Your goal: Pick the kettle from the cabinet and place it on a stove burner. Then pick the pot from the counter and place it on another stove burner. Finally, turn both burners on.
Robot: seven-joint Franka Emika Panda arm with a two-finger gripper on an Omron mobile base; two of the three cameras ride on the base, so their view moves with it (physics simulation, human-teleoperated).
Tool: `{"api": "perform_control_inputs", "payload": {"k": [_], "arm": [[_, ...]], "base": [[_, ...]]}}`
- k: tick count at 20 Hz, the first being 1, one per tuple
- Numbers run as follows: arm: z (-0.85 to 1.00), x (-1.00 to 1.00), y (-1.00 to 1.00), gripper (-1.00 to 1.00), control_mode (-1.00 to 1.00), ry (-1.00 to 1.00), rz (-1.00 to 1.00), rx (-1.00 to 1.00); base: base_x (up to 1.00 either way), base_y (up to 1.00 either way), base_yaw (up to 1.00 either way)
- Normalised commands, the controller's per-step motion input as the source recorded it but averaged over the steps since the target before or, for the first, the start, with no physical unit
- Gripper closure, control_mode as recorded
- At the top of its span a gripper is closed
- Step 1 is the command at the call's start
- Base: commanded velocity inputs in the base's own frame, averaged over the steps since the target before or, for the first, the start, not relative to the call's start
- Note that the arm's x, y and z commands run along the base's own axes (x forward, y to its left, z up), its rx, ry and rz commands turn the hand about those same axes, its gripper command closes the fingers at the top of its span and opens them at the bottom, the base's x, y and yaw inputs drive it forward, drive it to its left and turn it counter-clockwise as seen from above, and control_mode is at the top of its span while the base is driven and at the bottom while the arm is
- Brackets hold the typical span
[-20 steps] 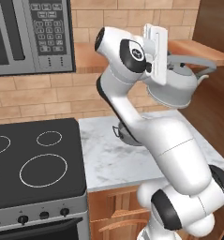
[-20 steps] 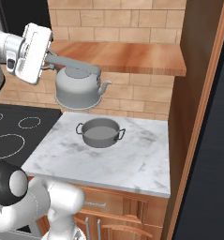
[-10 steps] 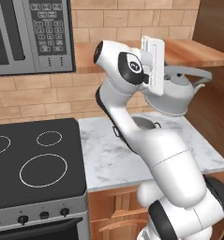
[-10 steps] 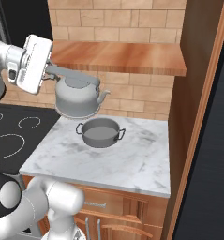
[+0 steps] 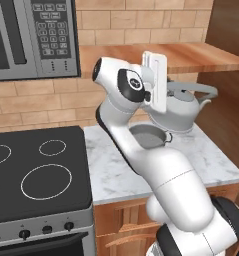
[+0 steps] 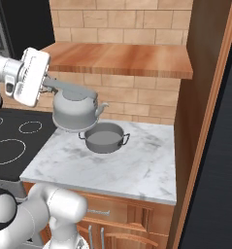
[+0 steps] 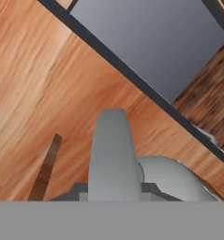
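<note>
Silver-grey metal, the kettle [image 6: 76,111] hangs in the air under the wooden cabinet [image 6: 122,59] shelf, carried by its arched handle [image 6: 69,87] in the pincer [image 6: 45,81], whose jaws are narrowed onto that handle at its end nearest the hand. The kettle's spout points away from the arm, toward the dark wood side panel [image 6: 197,97]. Just below and a little beyond it sits the pot [image 6: 105,138], lidless, on the white marble counter [image 6: 107,168]; kettle and pot are apart, the kettle's base clear above the pot's rim. From the left base view the kettle [image 5: 178,106] is partly covered by the white hand, and the pot [image 5: 147,136] shows much of its open inside, its rim and its right handle, the rest behind the arm. The fingertips themselves are hard to make out in either base view, tucked behind the flat white hand. In the hand view the handle [image 7: 112,154] rises as a grey strip from the bottom, with the kettle's dome [image 7: 172,180] beside it, both cut off below. The arm bends up from the base, elbow high, with the hand turned sideways at shelf-underside height. To the arm's left lies the black cooktop [image 5: 36,172], its rings bare.
</note>
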Motion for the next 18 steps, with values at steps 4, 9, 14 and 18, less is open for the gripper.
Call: {"api": "perform_control_inputs", "payload": {"k": [4,9,14,18], "arm": [[-0.14,0.00,0.18,1.00,-1.00,0.00,0.00,0.01],[-0.16,0.00,0.19,1.00,-1.00,0.00,0.00,0.01],[-0.09,0.00,0.15,1.00,-1.00,0.01,0.00,0.00],[-0.12,-0.02,0.14,1.00,-1.00,0.01,0.00,0.00]], "base": [[0.00,0.00,0.00],[0.00,0.00,0.00],[0.00,0.00,0.00],[0.00,0.00,0.00]]}}
